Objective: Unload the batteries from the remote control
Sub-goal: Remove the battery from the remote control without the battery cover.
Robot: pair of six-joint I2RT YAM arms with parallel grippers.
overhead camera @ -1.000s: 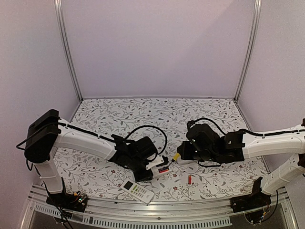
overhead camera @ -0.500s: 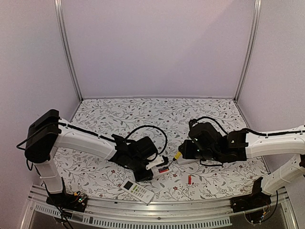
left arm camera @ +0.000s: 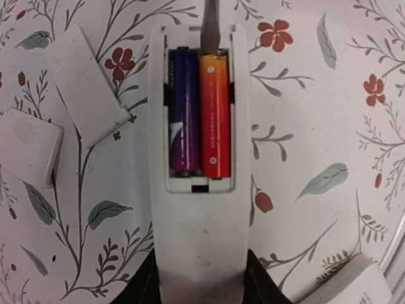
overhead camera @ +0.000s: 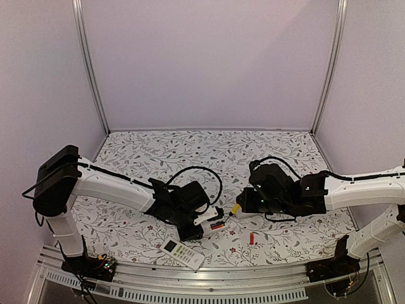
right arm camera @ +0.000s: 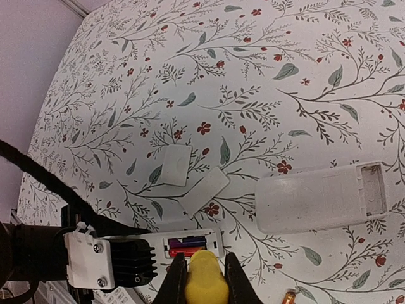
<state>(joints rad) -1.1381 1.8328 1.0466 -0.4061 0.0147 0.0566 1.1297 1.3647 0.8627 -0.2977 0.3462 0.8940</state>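
While remote [left arm camera: 199,240] stays gripped, screwdriver [right arm camera: 205,285] barely shifts.

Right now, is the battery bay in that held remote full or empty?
Full: a purple cell and an orange cell fill the uncovered bay of the remote.

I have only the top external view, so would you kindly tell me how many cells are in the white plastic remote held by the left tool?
Observer: Two: a blue-purple cylinder cell and a red-orange cylinder cell lie side by side in the open bay of the white plastic remote.
Operator: Thank you; where is the screwdriver's tip?
Observer: The grey metal blade of the yellow-handled screwdriver reaches the bay's far end, by the red-orange cell.
Operator: Is another remote nearby?
Observer: Yes, a second white remote lies flat with its bay empty.
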